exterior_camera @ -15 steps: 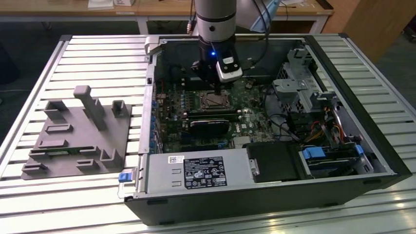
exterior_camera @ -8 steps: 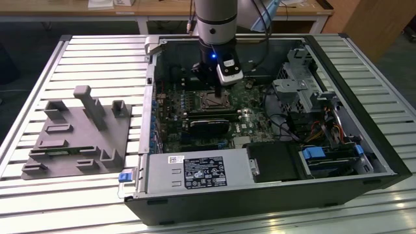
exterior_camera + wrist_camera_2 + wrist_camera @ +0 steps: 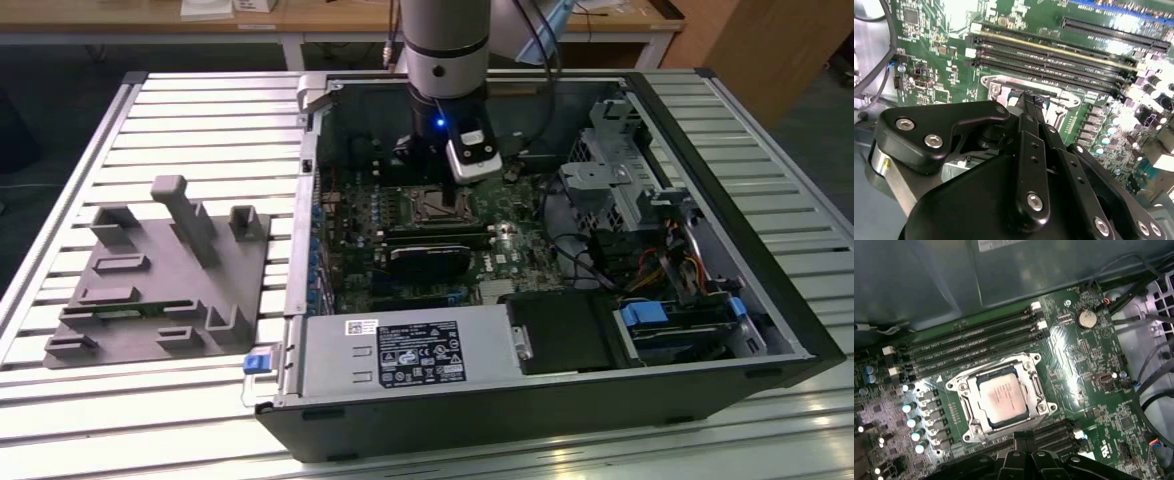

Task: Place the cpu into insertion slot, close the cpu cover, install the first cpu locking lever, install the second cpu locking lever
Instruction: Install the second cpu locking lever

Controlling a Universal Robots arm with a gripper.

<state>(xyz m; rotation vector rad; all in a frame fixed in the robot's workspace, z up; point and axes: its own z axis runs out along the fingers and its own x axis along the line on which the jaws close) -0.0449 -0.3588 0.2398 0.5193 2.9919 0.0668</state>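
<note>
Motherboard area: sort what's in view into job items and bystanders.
Job:
- cpu, seated in the slot
- cover, down around the cpu
- gripper, at the socket's edge

Bystanders:
- memory slots
- coin cell
- grey fixture beside the case
- drive cage

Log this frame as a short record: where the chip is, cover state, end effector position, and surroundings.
cpu: seated in the insertion slot, metal top facing up
cpu cover: silvery frame lies flat around the chip
end effector: at the socket's edge, beside the cover; holds nothing visible
memory slots: long black slots run alongside the socket
computer case: open, lying on the slatted table
grey fixture: on the table, at the exterior view's left of the case
</note>
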